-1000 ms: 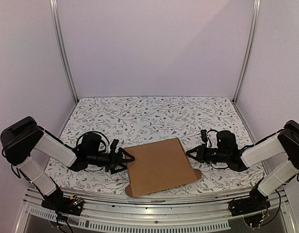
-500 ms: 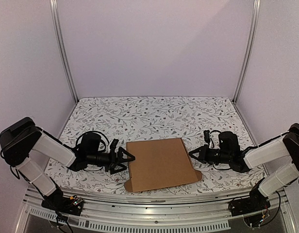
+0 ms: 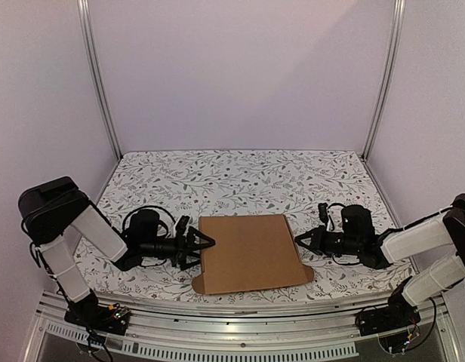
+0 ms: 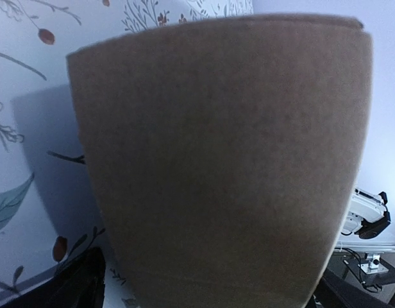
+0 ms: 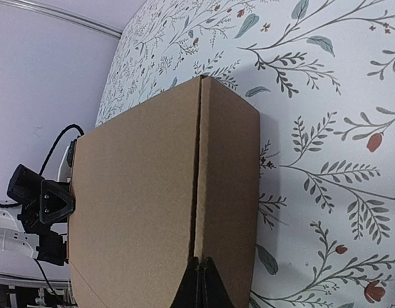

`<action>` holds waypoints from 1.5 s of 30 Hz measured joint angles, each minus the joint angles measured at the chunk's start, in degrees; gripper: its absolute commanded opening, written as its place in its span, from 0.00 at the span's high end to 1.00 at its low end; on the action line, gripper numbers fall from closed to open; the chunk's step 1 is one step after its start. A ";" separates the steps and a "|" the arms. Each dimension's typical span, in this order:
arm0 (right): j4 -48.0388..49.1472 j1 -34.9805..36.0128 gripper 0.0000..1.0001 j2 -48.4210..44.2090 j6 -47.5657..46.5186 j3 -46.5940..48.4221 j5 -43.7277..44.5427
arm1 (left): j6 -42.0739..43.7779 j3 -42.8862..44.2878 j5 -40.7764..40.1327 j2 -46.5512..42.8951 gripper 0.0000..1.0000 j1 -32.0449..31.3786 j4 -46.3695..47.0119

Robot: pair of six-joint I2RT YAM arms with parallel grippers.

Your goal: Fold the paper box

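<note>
The paper box [image 3: 251,253] lies flat and closed on the flowered table, a brown cardboard rectangle with a rounded flap at its near edge. My left gripper [image 3: 204,244] stands open at the box's left side. In the left wrist view the cardboard [image 4: 217,160] fills the frame, with a dark fingertip [image 4: 82,285] showing at the lower left. My right gripper [image 3: 299,240] is shut, and its tip touches the box's right side. In the right wrist view the pointed shut right gripper [image 5: 201,282] rests at a seam along the box [image 5: 133,212] top.
The flowered table cover [image 3: 240,181] stretches behind the box to white walls. Aluminium posts [image 3: 99,83] [image 3: 383,83] stand at the back corners. A metal rail [image 3: 232,313] runs along the near edge, just below the box.
The box has turned to lie squarer with the table. My left gripper has slid right up to the box's left side. The right gripper has drawn slightly right, staying shut.
</note>
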 measured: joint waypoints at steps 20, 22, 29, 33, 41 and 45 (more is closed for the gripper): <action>-5.99 0.00 0.87 -4.57 -0.92 -0.31 0.39 | -7.72 -0.46 1.90 8.90 0.65 -0.15 14.40; -11.30 0.00 0.71 -6.01 -1.90 0.00 1.27 | -7.98 -0.46 2.08 8.90 0.67 -0.13 14.43; -30.71 -0.02 0.41 -19.67 -8.44 1.97 3.78 | -9.29 -0.46 3.02 7.63 0.68 0.37 12.98; -38.32 0.17 0.34 -29.81 -14.88 7.91 4.63 | -9.70 -0.39 3.89 4.31 0.68 1.03 9.90; -47.89 9.40 0.17 -35.89 -31.69 19.78 7.41 | -11.76 0.46 7.30 -3.76 0.67 2.91 3.98; -51.78 12.35 0.01 -35.76 -40.63 22.51 7.91 | -13.14 0.52 10.91 -7.45 0.67 4.46 2.12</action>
